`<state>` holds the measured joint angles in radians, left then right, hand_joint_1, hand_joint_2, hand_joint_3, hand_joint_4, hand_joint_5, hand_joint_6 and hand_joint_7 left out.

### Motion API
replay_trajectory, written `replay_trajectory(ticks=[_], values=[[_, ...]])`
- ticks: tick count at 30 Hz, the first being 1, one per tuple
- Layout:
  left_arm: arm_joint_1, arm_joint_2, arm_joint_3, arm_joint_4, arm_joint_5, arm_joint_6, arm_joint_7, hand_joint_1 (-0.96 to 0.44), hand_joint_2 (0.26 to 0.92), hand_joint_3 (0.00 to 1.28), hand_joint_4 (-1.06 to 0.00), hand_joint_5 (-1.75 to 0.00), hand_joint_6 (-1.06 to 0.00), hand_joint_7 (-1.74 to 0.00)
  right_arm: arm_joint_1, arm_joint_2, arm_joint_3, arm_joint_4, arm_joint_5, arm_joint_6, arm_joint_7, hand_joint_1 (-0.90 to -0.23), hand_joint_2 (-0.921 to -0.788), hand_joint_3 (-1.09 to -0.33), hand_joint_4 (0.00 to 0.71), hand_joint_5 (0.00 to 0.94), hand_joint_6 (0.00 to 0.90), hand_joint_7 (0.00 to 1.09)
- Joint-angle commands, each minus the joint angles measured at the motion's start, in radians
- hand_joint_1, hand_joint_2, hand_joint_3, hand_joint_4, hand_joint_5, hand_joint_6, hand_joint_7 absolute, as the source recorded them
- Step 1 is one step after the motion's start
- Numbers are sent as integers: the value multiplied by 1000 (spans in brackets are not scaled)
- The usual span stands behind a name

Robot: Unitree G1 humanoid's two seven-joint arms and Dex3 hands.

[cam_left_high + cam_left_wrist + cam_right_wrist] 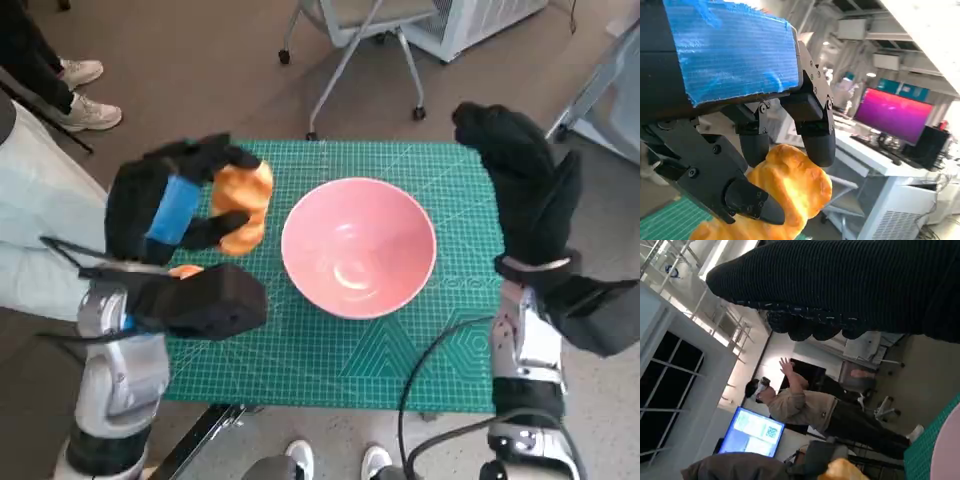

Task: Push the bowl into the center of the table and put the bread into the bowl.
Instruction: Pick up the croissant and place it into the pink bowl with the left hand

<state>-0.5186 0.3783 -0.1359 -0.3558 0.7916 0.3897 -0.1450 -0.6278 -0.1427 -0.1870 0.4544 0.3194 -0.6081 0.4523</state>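
Note:
A pink bowl point(358, 246) stands empty near the middle of the green cutting mat point(330, 360). My left hand point(170, 210) holds the golden bread point(243, 206) lifted above the mat, just left of the bowl. The left wrist view shows the black fingers point(815, 135) wrapped round the bread point(785, 195). My right hand point(520, 170), in its black glove, hovers raised beside the bowl's right side with nothing in it, its fingers stretched out. In the right wrist view the glove point(850, 285) fills the top, and an edge of the bowl point(947, 452) and a bit of bread point(845, 471) show.
An office chair point(360, 30) stands beyond the table's far edge, and a white unit point(470, 20) beside it. A person's legs and shoes point(70, 95) are at the far left; feet point(335, 460) show below the table's near edge. A person point(805, 407) stands in the right wrist view.

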Motion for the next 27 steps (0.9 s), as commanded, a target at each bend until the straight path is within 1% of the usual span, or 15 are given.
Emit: replay_trajectory(ticks=[1, 6, 8, 9, 10, 11, 13, 14, 15, 16, 17, 20, 23, 27], values=[[-71, -24, -45, 13, 2, -24, -25, 4, 765, 174, -942, -1023, -831, -815, 10, -1, -1, 5, 6, 3, 4, -642, -921, -747, 181, 1, 64, 539], [-118, -42, -74, 39, -10, -51, -32, 6, 766, 176, -917, -1074, -855, -765, 17, -3, -5, -1, 7, -1, 5, -642, -921, -746, 182, 2, 70, 538], [-123, -45, -77, 44, -12, -58, -32, 3, 562, 585, -819, -1197, -796, -1052, 19, -3, -5, -3, 6, -1, 4, -644, -921, -744, 183, 2, 73, 537], [-124, -45, -76, 45, -12, -60, -32, 3, 495, 720, -789, -1246, -775, -1143, 19, -3, -5, -3, 6, -1, 4, -644, -921, -744, 183, 2, 75, 536], [-124, -46, -75, 46, -12, -61, -32, 2, 452, 806, -770, -1278, -762, -1201, 19, -3, -5, -3, 6, -1, 4, -644, -921, -743, 184, 2, 76, 535], [-147, -62, -89, 60, -14, -62, -37, 2, 437, 837, -763, -1289, -757, -1222, 23, -5, -8, -4, 6, -5, 5, -644, -921, -743, 184, 2, 76, 535], [-182, -88, -111, 81, -18, -61, -46, -138, 557, 638, -814, -1454, -759, -1202, 29, -9, -13, -3, 8, -11, 6, -646, -921, -740, 185, 2, 85, 520], [-192, -97, -117, 88, -19, -61, -49, -282, 755, 289, -867, -1627, -767, -1161, 31, -11, -15, -2, 9, -14, 8, -648, -921, -734, 189, 3, 96, 502], [-202, -106, -123, 94, -20, -58, -54, -282, 755, 289, -867, -1627, -767, -1161, 32, -13, -17, 0, 11, -16, 9, -648, -921, -734, 189, 3, 96, 502], [-208, -113, -127, 98, -19, -56, -57, -317, 808, 197, -875, -1670, -767, -1153, 33, -14, -18, 1, 11, -18, 9, -648, -921, -732, 190, 3, 99, 496], [-216, -122, -137, 108, -17, -55, -60, -340, 843, 138, -880, -1697, -767, -1148, 34, -15, -20, 3, 13, -19, 9, -648, -921, -731, 190, 3, 102, 491], [-228, -135, -147, 124, -11, -56, -63, -365, 892, 62, -838, -1730, -753, -1157, 36, -17, -23, 6, 15, -22, 10, -648, -921, -726, 193, 2, 124, 454], [-237, -156, -167, 152, -10, -63, -60, -372, 908, 39, -828, -1724, -747, -1161, 44, -18, -28, 1, 17, -25, 7, -647, -921, -724, 194, 2, 130, 440], [-253, -185, -191, 206, -16, -72, -52, -374, 918, 33, -821, -1626, -733, -1174, 50, -18, -36, 1, 17, -28, -2, -651, -921, -719, 188, 0, 129, 420]])
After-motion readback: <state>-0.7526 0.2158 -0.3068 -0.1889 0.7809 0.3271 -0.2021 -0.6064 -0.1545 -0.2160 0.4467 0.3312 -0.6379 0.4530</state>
